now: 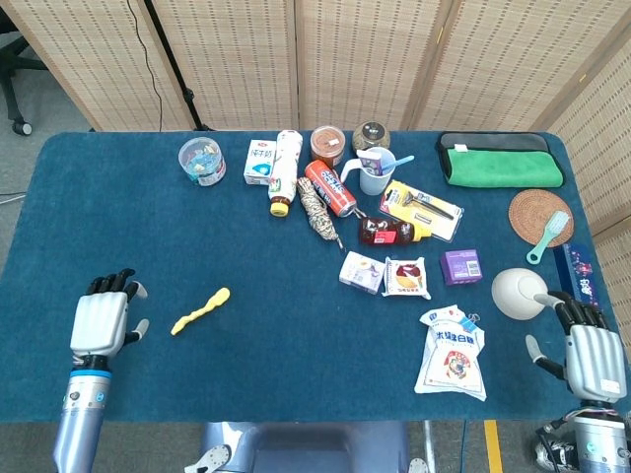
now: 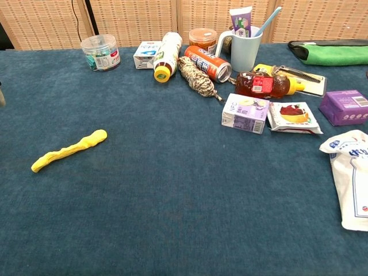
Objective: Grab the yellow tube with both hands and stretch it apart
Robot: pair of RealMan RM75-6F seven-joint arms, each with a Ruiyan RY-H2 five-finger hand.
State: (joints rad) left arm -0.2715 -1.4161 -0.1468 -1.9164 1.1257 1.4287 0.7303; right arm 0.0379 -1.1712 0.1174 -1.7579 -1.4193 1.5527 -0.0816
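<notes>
Both hands hold nothing, fingers apart: the left hand [image 1: 101, 322] hovers over the table [image 1: 296, 374] near its left front edge, the right hand [image 1: 590, 347] at the far right front corner. Between them, just right of the left hand, the yellow tube [image 1: 200, 311] lies slantwise, untouched.

**Table tally: one yellow tube, two hands, a spread of groceries**

One yellow tube [image 1: 201, 310] lies just right of the left hand [image 1: 102, 320] fingertips; the right hand [image 1: 590, 350] makes two. Beyond the fingers: one clear tub [image 1: 201, 161], two lying bottles [image 1: 285, 171], one red can [image 1: 329, 188], two jars [image 1: 326, 145], one cup [image 1: 375, 173], three small cartons [image 1: 361, 272], two white pouches [image 1: 453, 351], one green cloth [image 1: 499, 164], one woven coaster [image 1: 539, 216].
</notes>
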